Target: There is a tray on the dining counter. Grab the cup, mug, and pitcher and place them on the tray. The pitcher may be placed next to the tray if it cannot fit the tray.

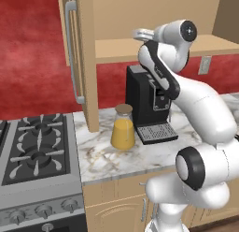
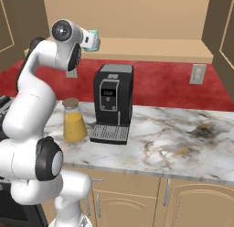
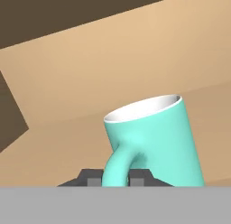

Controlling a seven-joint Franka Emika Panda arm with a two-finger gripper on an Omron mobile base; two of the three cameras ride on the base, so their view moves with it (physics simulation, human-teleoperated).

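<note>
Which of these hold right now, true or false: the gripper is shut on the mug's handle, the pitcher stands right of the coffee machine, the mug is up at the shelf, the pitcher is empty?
1. The gripper is shut on the mug by its handle. True.
2. The pitcher stands right of the coffee machine. False: it stands to its left, near the stove.
3. The mug is up at the shelf. True.
4. The pitcher is empty. False: it holds orange liquid under a tan lid.
</note>
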